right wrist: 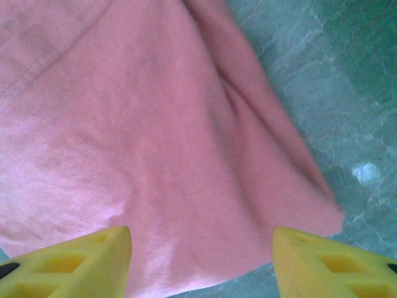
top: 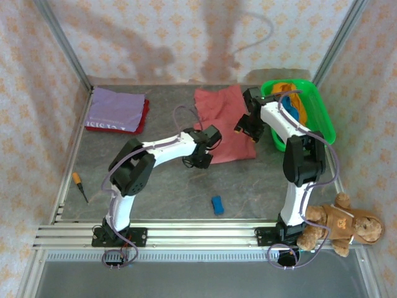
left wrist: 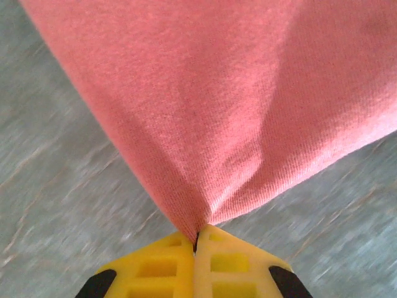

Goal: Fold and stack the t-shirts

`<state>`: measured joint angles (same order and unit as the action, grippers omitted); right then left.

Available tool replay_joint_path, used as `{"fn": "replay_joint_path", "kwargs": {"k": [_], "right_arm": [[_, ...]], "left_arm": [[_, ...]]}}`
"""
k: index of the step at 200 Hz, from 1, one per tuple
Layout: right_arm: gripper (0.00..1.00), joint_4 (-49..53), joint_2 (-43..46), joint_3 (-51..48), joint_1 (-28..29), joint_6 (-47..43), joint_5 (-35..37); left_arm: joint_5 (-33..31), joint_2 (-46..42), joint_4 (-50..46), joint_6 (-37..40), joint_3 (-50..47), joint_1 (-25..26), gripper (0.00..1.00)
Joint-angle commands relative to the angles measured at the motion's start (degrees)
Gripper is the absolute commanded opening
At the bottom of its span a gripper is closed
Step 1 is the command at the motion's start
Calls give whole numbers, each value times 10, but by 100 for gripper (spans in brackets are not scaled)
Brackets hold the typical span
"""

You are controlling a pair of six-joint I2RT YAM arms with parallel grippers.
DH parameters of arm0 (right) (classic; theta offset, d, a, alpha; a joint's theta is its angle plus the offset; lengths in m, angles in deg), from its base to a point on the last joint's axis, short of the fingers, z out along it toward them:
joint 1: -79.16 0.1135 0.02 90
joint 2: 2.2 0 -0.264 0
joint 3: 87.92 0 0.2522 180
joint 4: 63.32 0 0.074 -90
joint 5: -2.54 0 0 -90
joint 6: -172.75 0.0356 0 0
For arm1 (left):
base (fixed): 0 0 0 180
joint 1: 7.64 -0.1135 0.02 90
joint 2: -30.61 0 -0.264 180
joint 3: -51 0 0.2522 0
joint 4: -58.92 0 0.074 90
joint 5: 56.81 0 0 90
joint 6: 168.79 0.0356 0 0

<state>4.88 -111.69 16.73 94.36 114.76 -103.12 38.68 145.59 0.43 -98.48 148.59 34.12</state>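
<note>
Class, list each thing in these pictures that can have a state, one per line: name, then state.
left fingers: shut on the pink t-shirt's edge
right fingers: open, over the pink t-shirt
pink t-shirt: lying mostly flat, one edge pinched
lilac t-shirt: folded, on top of the dark red t-shirt
green basket: holding the crumpled orange t-shirt and blue t-shirt
</note>
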Motion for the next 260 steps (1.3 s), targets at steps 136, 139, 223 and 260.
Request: {"fn": "replay_joint_path", "kwargs": {"k": [136, 139, 223, 260], "right_arm": [[29, -85, 159, -309, 67, -20, -111], [28, -87, 161, -313, 68, -19, -112], [31, -115, 187, -377, 68, -13, -118], [30, -143, 181, -393, 67, -5, -131]], "left_arm": [[59, -197, 38, -70, -246, -9, 0], [60, -199, 39, -72, -247, -8, 0], [62, -228, 58, -108, -306, 12, 0], [59, -242, 57, -108, -313, 12, 0]]}}
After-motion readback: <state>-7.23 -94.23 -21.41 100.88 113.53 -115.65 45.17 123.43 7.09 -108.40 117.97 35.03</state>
